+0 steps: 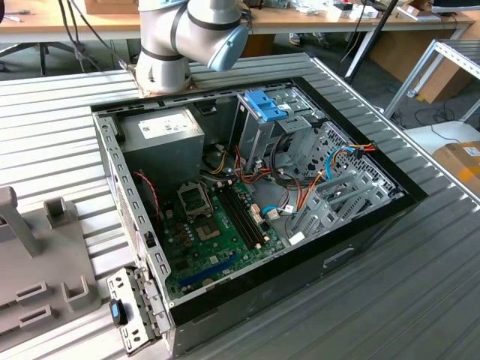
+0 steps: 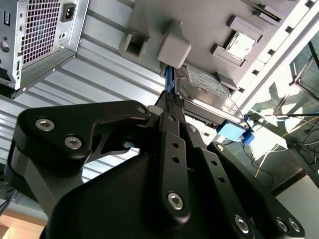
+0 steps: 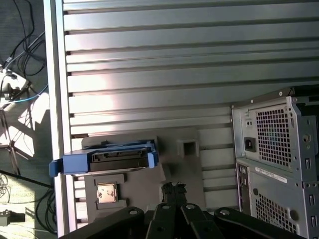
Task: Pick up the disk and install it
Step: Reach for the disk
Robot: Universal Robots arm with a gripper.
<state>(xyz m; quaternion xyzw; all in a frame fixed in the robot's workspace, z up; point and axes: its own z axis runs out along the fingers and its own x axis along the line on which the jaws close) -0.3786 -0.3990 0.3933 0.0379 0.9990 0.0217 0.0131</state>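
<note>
The disk (image 3: 119, 158), a dark drive in a bright blue carrier with end tabs, rests on a grey fixture plate (image 3: 184, 164) near the table's edge. In the second wrist view the disk (image 2: 204, 82) shows its labelled face just beyond my fingertips. My gripper (image 3: 173, 187) hangs above the fixture, beside the disk and apart from it. The gripper (image 2: 170, 102) is shut with its black fingers pressed together and nothing between them.
The open computer case (image 1: 375, 225) lies on the ribbed metal table (image 1: 420, 300), with a tall grey drive cage (image 1: 259, 131) topped by a blue latch (image 1: 264, 105). The case's rear panel (image 3: 274, 149) stands close to the fixture. A grey fixture (image 1: 45, 255) sits at the exterior view's left.
</note>
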